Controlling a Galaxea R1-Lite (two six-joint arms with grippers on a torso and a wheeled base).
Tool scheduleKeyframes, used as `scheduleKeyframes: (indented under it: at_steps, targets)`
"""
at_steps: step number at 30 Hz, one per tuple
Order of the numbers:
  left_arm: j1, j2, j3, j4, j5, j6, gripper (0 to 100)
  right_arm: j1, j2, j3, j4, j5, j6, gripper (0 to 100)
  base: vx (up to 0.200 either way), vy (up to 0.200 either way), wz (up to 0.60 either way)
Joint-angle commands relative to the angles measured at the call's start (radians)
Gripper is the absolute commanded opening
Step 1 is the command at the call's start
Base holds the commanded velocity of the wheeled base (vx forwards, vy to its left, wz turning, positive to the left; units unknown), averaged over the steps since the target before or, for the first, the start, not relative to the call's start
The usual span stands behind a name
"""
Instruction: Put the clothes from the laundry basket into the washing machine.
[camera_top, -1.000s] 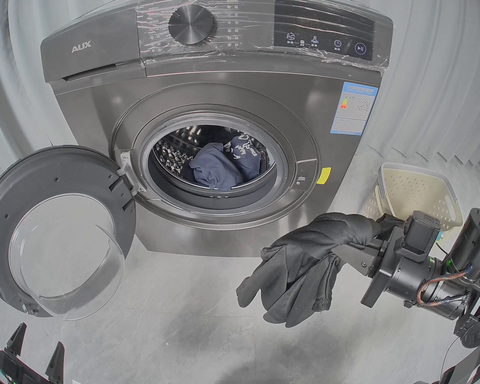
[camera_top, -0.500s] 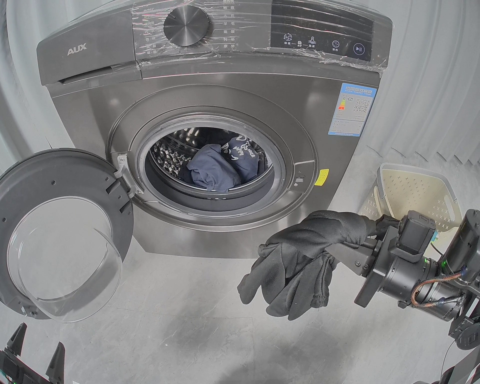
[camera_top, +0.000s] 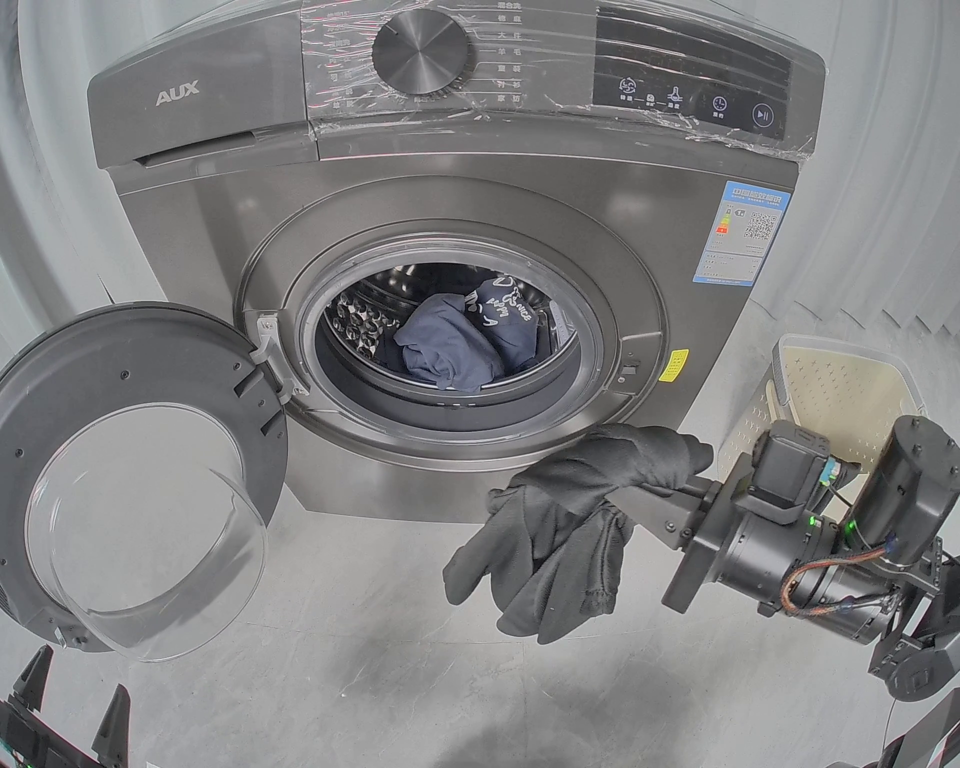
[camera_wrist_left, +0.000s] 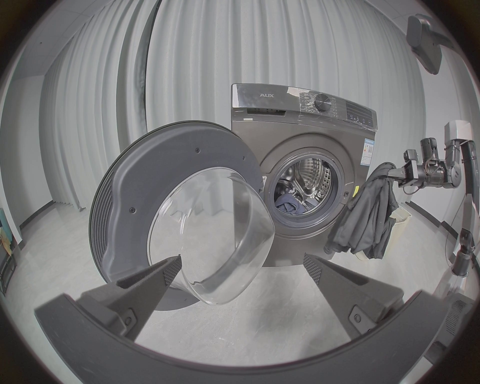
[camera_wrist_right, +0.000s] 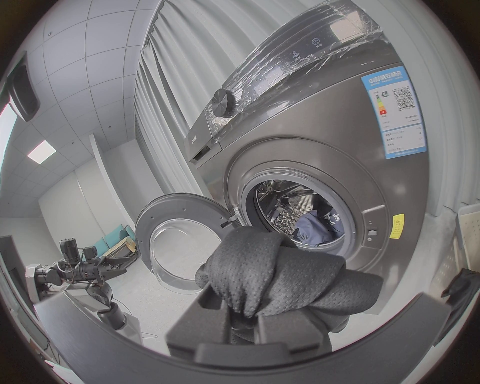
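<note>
One garment: crumpled black fabric garment (camera_top: 560, 520), pinched in right hand (camera_top: 640, 497), hanging just outside drum mouth, likely ready for insertion.
Washer: grey front-loading washing machine (camera_top: 450, 190), round door (camera_top: 130, 400) swung open for access; navy clothes (camera_top: 460, 335) inside.
Left hand (camera_wrist_left: 240, 260): spread, empty, low near door.

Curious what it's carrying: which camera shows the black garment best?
Head view: the black garment hangs whole from the right hand. Left wrist view shows it small, far off; right wrist view, a bunched part up close.
</note>
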Motion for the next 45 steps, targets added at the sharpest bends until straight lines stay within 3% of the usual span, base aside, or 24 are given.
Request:
scheduleKeyframes:
  at_steps: [1,2,3,4,5,6,9,10,12,15,19,23,28,32,39,45]
  targets:
    - [0.002,-0.018,0.018,-0.001,-0.007,0.015,100,0.028,0.059,-0.044,-0.002,-0.003,0.011,0,0.000,0.000,0.00]
    - [0.002,-0.018,-0.002,-0.032,-0.037,0.012,100,0.042,0.077,-0.065,-0.005,-0.003,0.015,0,0.000,0.000,0.00]
    - [0.002,-0.018,-0.002,-0.032,-0.037,0.012,100,0.042,0.077,-0.065,-0.005,-0.003,0.015,0,0.000,0.000,0.00]
    - [0.002,-0.012,-0.100,-0.102,-0.097,-0.049,100,0.054,0.093,-0.085,-0.016,-0.004,0.020,0,0.000,0.000,0.00]
    - [0.004,-0.007,-0.116,-0.113,-0.106,-0.059,100,0.055,0.096,-0.087,-0.019,-0.004,0.021,0,0.000,0.000,0.00]
    - [0.011,0.029,-0.185,-0.112,-0.156,-0.082,100,0.060,0.110,-0.101,-0.039,-0.004,0.034,0,0.000,0.000,0.00]
    - [0.011,0.158,-0.211,-0.069,-0.278,-0.033,100,0.080,0.159,-0.161,-0.083,-0.006,0.055,0,0.000,0.000,0.00]
    - [0.011,0.158,-0.211,-0.069,-0.278,-0.033,100,0.080,0.159,-0.161,-0.083,-0.006,0.055,0,0.000,0.000,0.00]
    - [0.011,0.321,-0.180,-0.099,-0.395,0.017,100,0.088,0.202,-0.199,-0.114,-0.024,0.053,0,0.000,0.000,0.00]
    - [0.002,0.477,-0.169,-0.204,-0.452,0.027,100,0.106,0.234,-0.227,-0.128,-0.043,0.053,0,0.000,0.000,0.00]
    - [-0.041,0.649,-0.169,-0.339,-0.478,0.040,100,0.106,0.260,-0.279,-0.137,-0.049,0.053,0,0.000,0.000,0.00]
    - [-0.151,0.803,-0.173,-0.452,-0.481,0.032,100,0.108,0.271,-0.305,-0.149,-0.049,0.055,0,0.000,0.000,0.00]
    - [-0.237,0.942,-0.182,-0.495,-0.478,0.032,100,0.108,0.275,-0.302,-0.149,-0.050,0.055,0,0.000,0.000,0.00]
    - [-0.257,1.023,-0.196,-0.546,-0.481,0.035,100,0.108,0.280,-0.300,-0.151,-0.050,0.055,0,0.000,0.000,0.00]
    - [-0.286,1.254,-0.216,-0.771,-0.478,0.035,100,0.108,0.285,-0.296,-0.163,-0.057,0.053,0,0.000,0.000,0.00]
    - [-0.309,1.389,-0.271,-0.848,-0.475,0.026,100,0.108,0.297,-0.294,-0.172,-0.063,0.053,0,0.000,0.000,0.00]
